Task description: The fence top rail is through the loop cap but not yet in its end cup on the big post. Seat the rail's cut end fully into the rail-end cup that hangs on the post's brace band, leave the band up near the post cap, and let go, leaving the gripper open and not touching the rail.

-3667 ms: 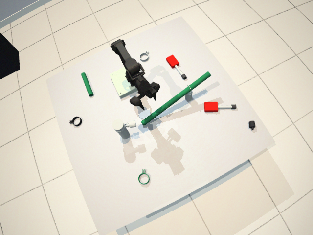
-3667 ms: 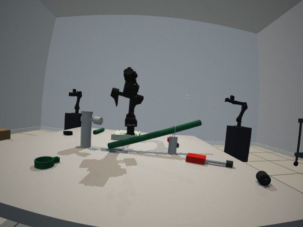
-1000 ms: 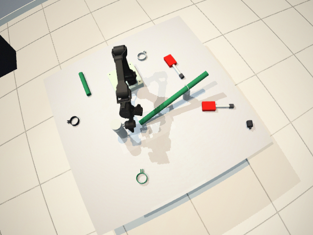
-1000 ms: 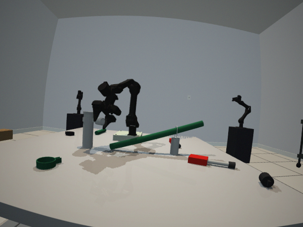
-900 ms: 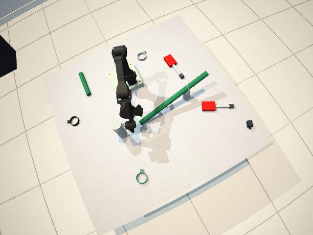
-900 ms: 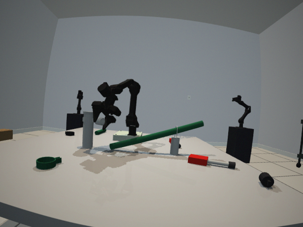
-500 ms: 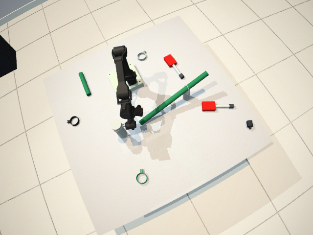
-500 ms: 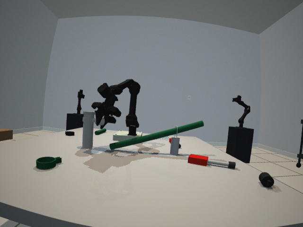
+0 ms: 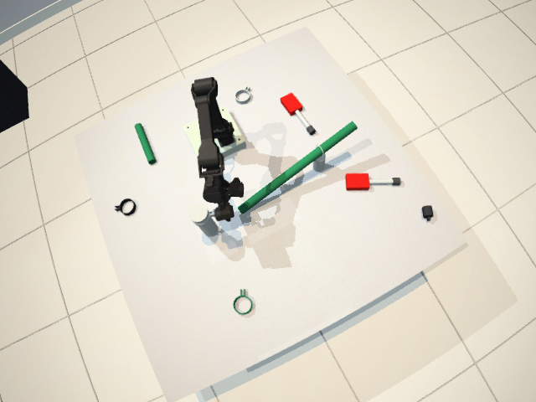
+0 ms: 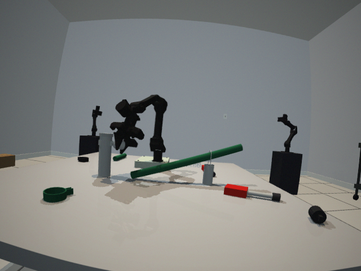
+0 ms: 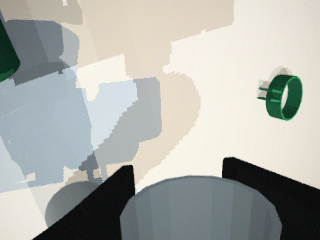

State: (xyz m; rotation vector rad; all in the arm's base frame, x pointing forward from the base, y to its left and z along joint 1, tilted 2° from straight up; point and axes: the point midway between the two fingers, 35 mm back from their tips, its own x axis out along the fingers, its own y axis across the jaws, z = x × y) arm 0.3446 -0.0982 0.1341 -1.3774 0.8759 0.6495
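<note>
My gripper [image 9: 224, 214] [image 10: 119, 149] [image 11: 178, 171] is shut on the grey rail-end cup [image 10: 122, 144] [image 11: 200, 212], high beside the big post [image 9: 208, 228] [image 10: 104, 160]. In the top view the gripper hides most of the cup. The brace band sits near the post cap [image 9: 198, 213]. The green top rail [image 9: 298, 165] [image 10: 186, 161] [image 11: 6, 55] slants through the wire loop [image 9: 321, 149] [image 10: 210, 156] on the small post [image 9: 319, 163] [image 10: 208, 175]. Its lower end is near the table, apart from the cup and beyond the post's right side; its other end points up.
A green ring clamp [image 9: 243, 313] [image 10: 54, 199] [image 11: 270, 104] lies near the front. Two red-bodied tools [image 9: 357, 182] [image 9: 291, 104] and a black fitting [image 9: 427, 212] [image 10: 316, 214] lie to the right. A short green rod [image 9: 145, 143] and black ring [image 9: 121, 203] lie left, a grey ring [image 9: 237, 99] behind.
</note>
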